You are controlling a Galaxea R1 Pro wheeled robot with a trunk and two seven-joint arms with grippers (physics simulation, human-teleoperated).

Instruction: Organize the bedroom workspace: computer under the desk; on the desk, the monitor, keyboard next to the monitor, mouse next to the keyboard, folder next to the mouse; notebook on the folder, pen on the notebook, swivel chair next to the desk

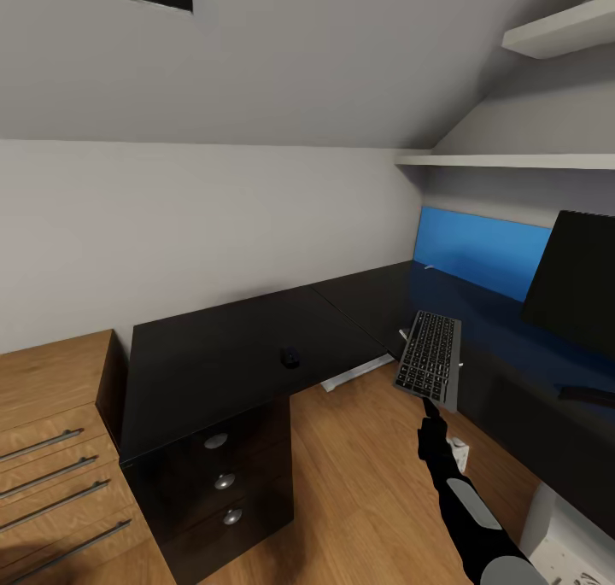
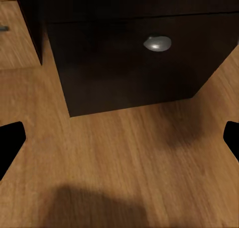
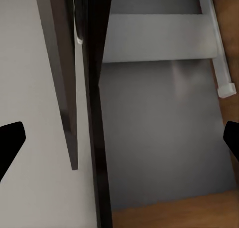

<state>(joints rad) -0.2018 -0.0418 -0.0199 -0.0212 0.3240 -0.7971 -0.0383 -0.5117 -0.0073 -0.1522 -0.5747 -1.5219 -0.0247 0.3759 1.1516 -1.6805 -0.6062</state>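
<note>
Right fingers (image 1: 430, 407) spread and empty, keyboard lying on desk (image 1: 222, 354), jutting over its edge, left fingers spread.

monitor (image 1: 574, 282): cut by head view's right edge, stand mostly out of frame | small dark object (image 1: 290, 357) on desk (image 1: 213, 354): too small to identify | keyboard (image 1: 430, 356): not gripped
</note>
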